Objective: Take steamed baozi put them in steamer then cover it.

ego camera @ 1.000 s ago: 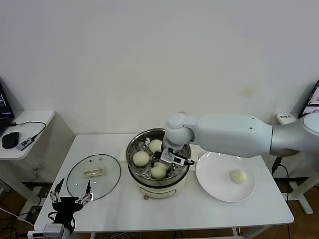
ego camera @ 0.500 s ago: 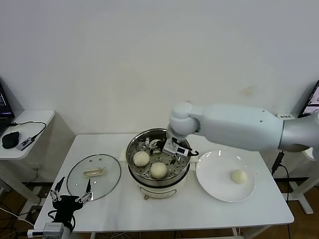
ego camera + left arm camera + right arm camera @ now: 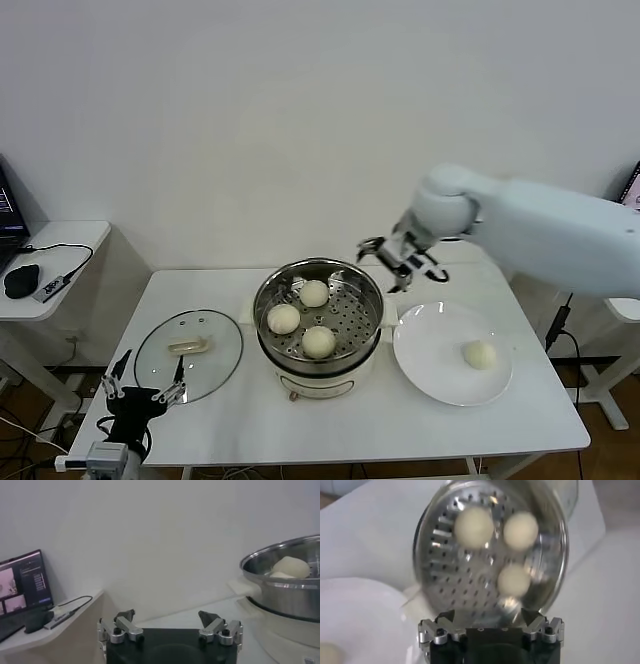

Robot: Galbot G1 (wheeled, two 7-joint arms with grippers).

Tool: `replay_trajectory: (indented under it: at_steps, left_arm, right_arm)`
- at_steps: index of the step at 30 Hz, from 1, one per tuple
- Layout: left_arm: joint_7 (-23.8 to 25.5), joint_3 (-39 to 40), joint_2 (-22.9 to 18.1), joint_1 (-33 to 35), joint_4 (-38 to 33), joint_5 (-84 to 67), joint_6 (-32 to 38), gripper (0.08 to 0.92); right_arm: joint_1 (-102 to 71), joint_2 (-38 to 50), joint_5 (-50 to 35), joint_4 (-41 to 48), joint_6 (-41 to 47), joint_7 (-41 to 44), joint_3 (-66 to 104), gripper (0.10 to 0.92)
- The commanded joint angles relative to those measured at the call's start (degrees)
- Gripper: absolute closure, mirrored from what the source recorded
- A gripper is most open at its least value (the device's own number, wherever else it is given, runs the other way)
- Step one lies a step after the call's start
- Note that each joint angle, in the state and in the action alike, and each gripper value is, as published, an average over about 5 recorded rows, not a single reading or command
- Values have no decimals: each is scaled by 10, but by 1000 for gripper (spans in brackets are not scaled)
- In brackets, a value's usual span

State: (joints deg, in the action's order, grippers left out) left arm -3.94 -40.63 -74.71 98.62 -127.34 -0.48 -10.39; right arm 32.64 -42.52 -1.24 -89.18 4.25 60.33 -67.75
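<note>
Head view: left gripper (image 3: pixel 140 395) sits at the bottom edge by the worktop's (image 3: pixel 400 425) near left corner, its wrist cut off below. Right arm runs out past the right edge. Laptop (image 3: pixel 5 215) on the side table cropped by the left edge.

Left wrist view: steamer (image 3: pixel 287 587) cut by the right edge, only two baozi (image 3: pixel 291 566) peek over its rim.

Right wrist view: steamer (image 3: pixel 490 555) motion-blurred; last baozi (image 3: pixel 327 655) half cut at the corner; plate (image 3: pixel 365 612) blurred too.
</note>
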Motion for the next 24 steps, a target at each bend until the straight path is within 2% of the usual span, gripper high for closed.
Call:
replay_trajectory:
  at_steps: [1, 10, 24]
  left_arm:
    - [0, 6, 4, 0, 2, 1, 0, 177]
    - [1, 14, 6, 5, 4, 7, 0, 177]
    - [1, 14, 4, 11, 4, 11, 0, 177]
  right_arm:
    - [-81, 167, -3, -5, 63, 10, 42, 203]
    - [-285, 207, 61, 15, 77, -5, 185, 203]
    - [-450, 156, 121, 89, 79, -16, 304, 203]
